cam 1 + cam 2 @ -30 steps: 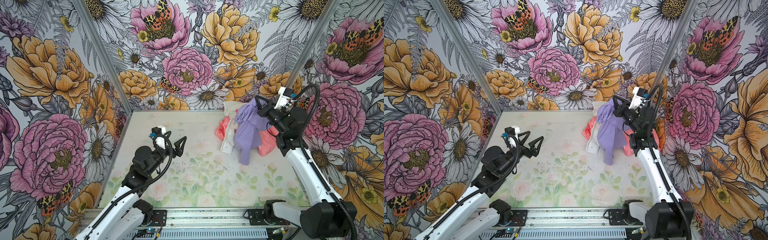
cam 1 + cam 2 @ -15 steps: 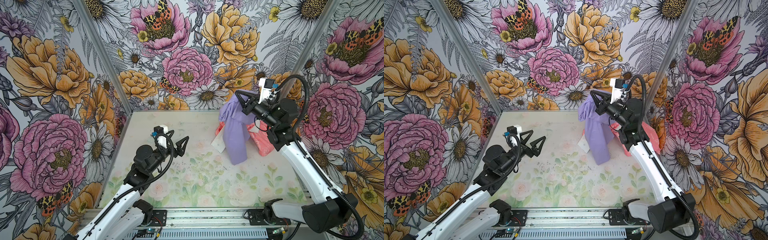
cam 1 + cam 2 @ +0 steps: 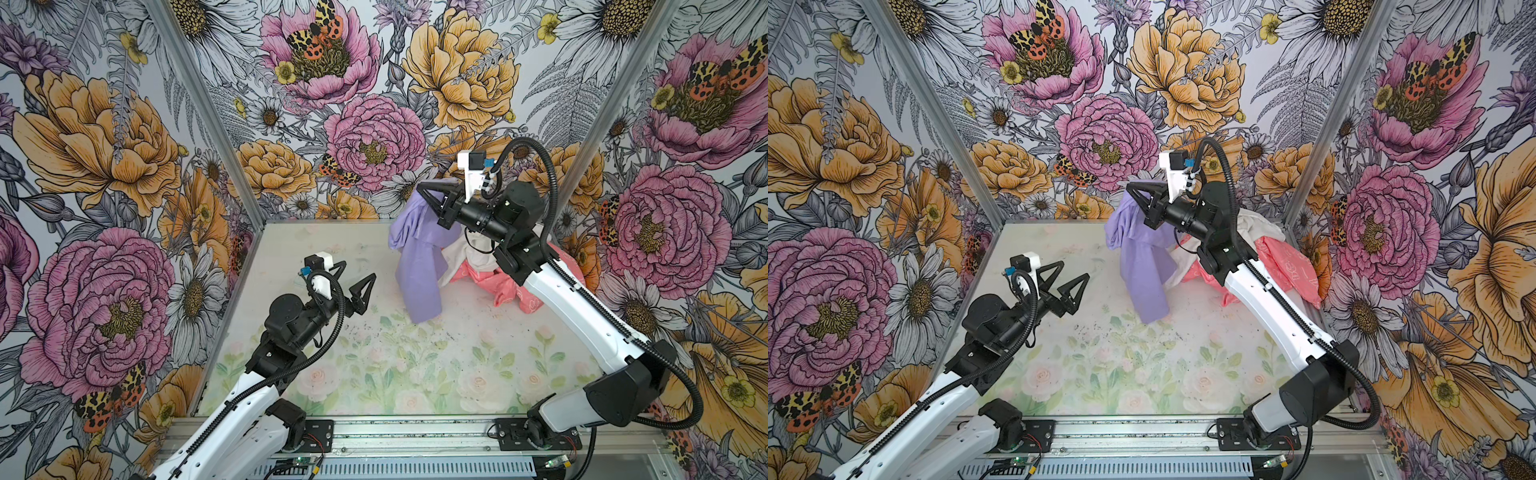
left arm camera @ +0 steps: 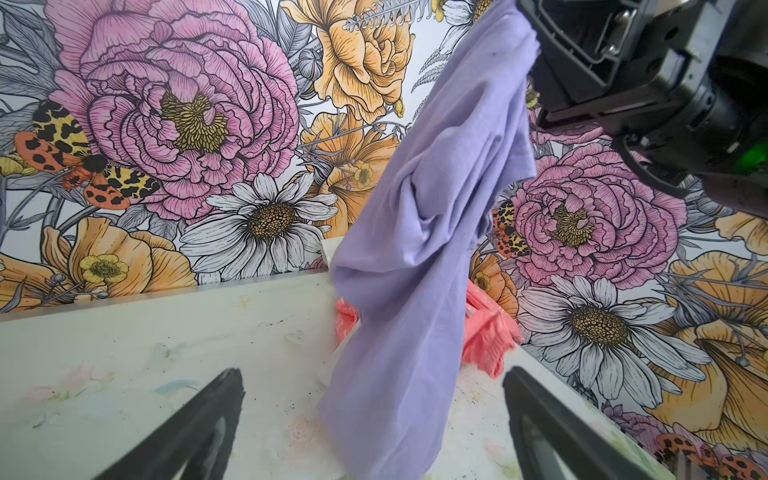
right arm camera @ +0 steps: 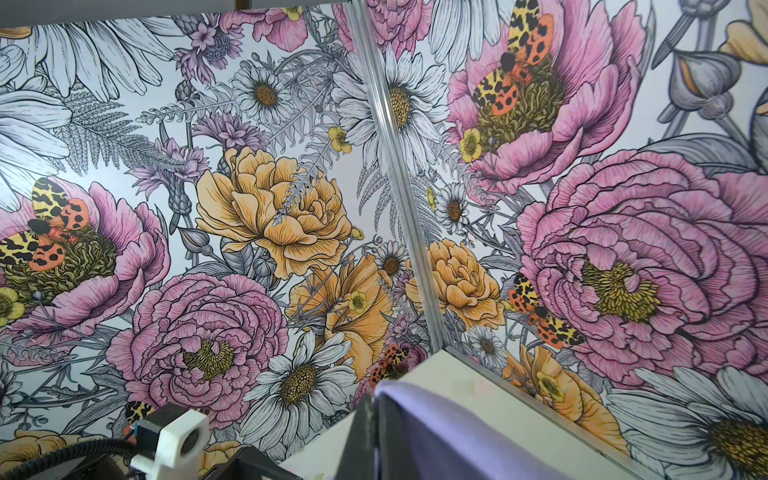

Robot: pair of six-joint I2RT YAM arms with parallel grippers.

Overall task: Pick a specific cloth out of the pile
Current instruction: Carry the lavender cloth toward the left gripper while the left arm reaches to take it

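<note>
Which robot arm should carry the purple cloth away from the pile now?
Probably the right: the right gripper is already shut on the purple cloth, lifted beside the pile. The left gripper is open and empty.

The right gripper (image 3: 424, 192) has carried the cloth (image 3: 417, 266) leftward — off the pile (image 3: 509, 286).

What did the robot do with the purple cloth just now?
The right tool, shut on the purple cloth, lifted it off the pile and swung it leftward toward the middle; its bottom end still seems to brush the table. The left tool stayed open, edging slightly nearer. The pile shifted.
</note>
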